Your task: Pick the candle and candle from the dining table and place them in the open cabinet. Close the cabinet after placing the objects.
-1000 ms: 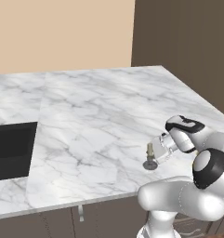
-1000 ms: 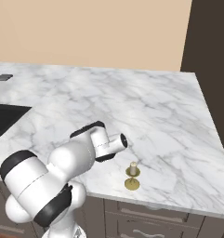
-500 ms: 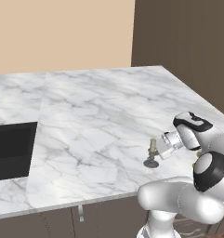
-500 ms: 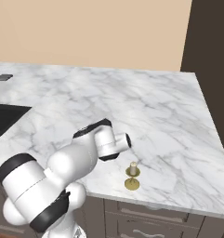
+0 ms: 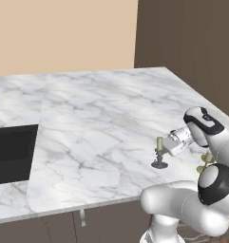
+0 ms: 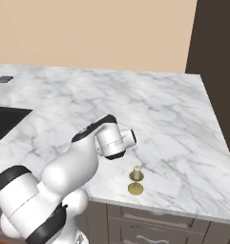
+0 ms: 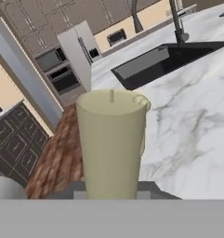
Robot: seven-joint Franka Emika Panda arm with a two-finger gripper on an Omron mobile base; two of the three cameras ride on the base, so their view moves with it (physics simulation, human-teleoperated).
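The olive-beige candle [image 5: 159, 144] is held upright with its round dark grey dish over the front right part of the dining table [image 5: 101, 118]. My gripper [image 5: 165, 145] holds it from its right. In the hand view this candle [image 7: 111, 144] looms very close and the fingertips are hidden. The paler cream candle [image 6: 137, 172] stands on a gold base by the table's front edge [image 6: 173, 119], partly behind my arm in the left base view [image 5: 206, 158]. The open cabinet is out of view.
A black sink [image 5: 11, 152] is sunk into the slab at the left, also visible from the hand [image 7: 164, 60] with a faucet [image 7: 176, 18]. A dark brown wall panel [image 5: 192, 42] rises behind the table's far right corner. Drawers [image 6: 154, 228] sit under the front edge.
My hand has shifted slightly to the right and turned, and the olive-beige candle has moved with it. Only the cream candle stands where it was.
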